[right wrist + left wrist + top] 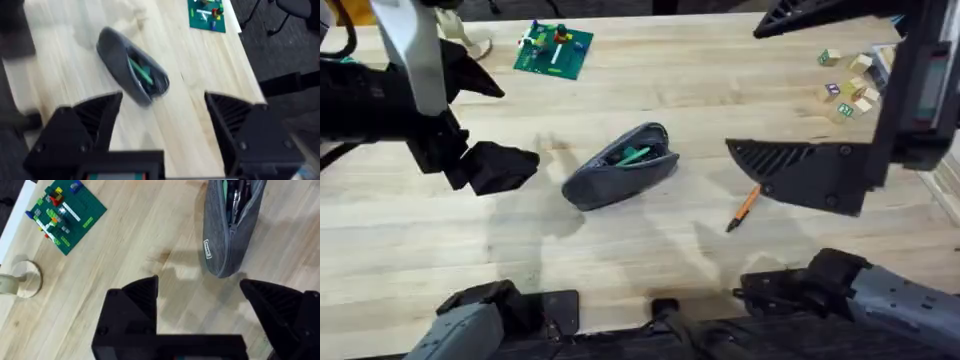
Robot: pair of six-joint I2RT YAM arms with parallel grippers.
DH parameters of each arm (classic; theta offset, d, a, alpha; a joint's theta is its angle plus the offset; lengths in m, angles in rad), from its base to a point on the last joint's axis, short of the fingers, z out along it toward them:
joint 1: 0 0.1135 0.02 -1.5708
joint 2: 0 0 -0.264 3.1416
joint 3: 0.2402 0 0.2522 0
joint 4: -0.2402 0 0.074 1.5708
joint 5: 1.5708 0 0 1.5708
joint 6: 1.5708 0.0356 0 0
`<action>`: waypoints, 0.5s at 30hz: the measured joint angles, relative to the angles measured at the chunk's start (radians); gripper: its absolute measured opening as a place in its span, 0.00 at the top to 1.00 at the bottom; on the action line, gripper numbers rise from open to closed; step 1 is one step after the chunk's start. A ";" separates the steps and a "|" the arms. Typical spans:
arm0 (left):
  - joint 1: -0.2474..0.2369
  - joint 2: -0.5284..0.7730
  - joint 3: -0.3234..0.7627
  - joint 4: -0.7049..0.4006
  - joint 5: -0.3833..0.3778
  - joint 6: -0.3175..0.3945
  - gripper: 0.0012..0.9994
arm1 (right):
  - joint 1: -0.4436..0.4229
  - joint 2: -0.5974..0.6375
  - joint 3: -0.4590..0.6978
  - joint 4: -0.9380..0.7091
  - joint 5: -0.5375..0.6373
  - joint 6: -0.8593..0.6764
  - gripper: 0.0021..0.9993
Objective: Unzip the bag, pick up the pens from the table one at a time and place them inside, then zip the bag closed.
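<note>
The grey bag (620,165) lies unzipped on the table (650,260), with a green pen (635,155) and darker ones showing in its opening. An orange pen with a black tip (744,208) lies on the wood to the bag's right. My left gripper (518,127) hovers open just left of the bag. In the left wrist view the bag's rounded end (225,235) sits just beyond the open left gripper (200,295). My right gripper (744,90) hangs high, open and holding nothing, right of the bag and above the orange pen. The right wrist view looks down past the right gripper (162,107) onto the bag (132,72).
A green baseplate with small bricks (553,50) sits at the back left, with a round wooden piece (22,280) near it. Small wooden blocks (850,85) lie at the back right. Bare wood lies in front of the bag.
</note>
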 joint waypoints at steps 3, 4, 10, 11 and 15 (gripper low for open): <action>0.000 0.000 0.000 0.001 0.000 0.000 0.01 | -0.002 -0.007 0.000 0.020 0.030 0.110 0.00; 0.000 0.000 0.000 0.002 0.000 0.000 0.01 | -0.001 -0.011 0.000 0.022 0.042 0.136 0.00; 0.000 0.000 0.000 0.004 0.000 0.000 0.01 | -0.001 -0.022 0.000 0.019 0.065 0.230 0.00; 0.000 0.000 0.000 0.004 0.000 0.000 0.01 | -0.001 -0.022 0.000 0.019 0.066 0.240 0.00; 0.000 0.000 0.000 0.004 0.000 0.000 0.01 | -0.001 -0.022 0.000 0.007 0.081 0.264 0.00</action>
